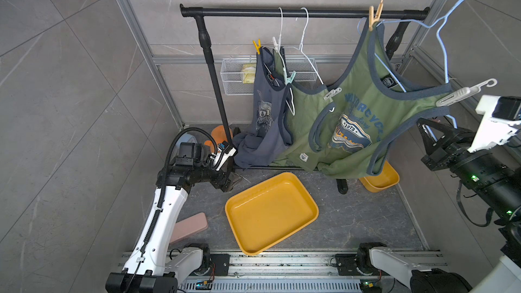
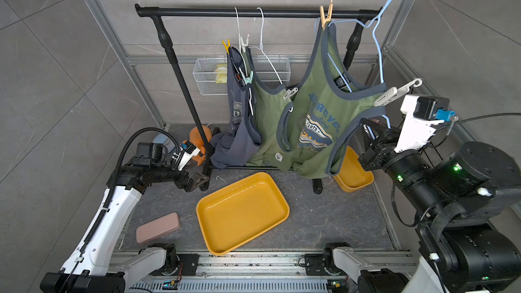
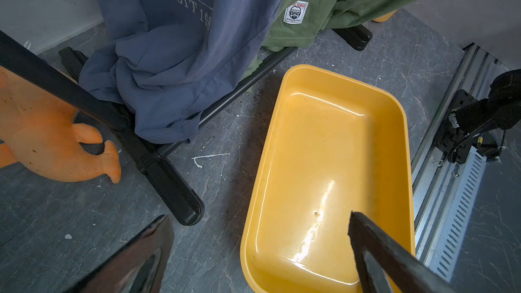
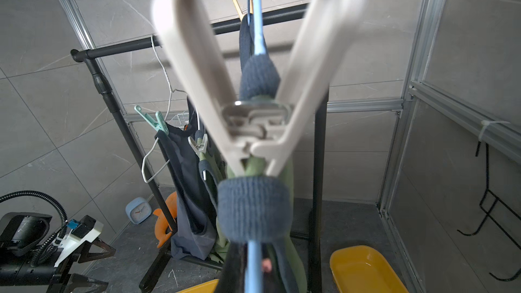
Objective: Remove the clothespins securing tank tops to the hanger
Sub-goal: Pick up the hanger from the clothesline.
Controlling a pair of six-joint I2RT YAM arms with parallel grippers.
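Big yellow plastic tray nearest, on floor; L gripper low beside it, jaws spread wide, empty. R gripper pinched tight on light-blue wire hanger. White plastic clothespin & tan clothespin clip olive-green printed tank top to it. Farther back, 2nd olive tank top & slate-blue tank top hang under black metal rail.

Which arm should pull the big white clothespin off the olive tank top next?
Probably left: the left fingers are open and free, though low, while the right fingers are shut on the blue wire hanger near the white plastic clothespin.
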